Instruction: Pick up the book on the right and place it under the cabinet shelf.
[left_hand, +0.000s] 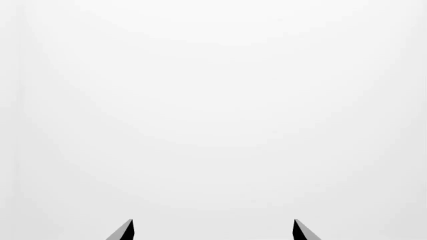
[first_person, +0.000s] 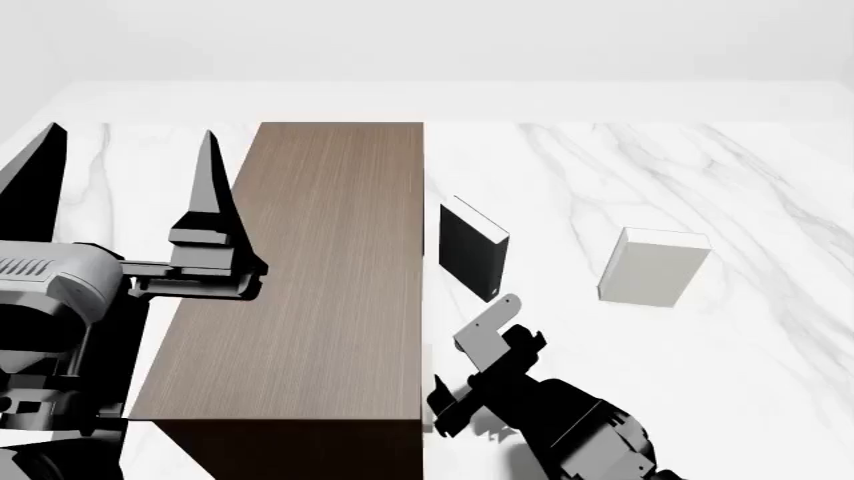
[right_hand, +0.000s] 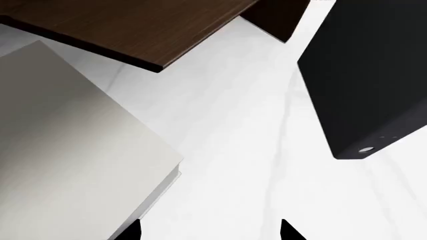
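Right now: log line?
left gripper: jaws open; right gripper: jaws open, near thin pale grey-white book; beside dark brown wood-grain cabinet

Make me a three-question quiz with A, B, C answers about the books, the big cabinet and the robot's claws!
1. Where is the black book?
A. On top of the cabinet
B. Standing just right of the cabinet
C. In the left claw

2. What colour is the cabinet?
A. Dark brown
B. Red
C. Blue

3. How is the left claw?
A. Shut on a book
B. Open and empty
C. Shut and empty

Answers:
1 B: the head view shows it upright by the cabinet's right side.
2 A: its top is dark brown wood grain.
3 B: its fingers are spread wide with nothing between them.
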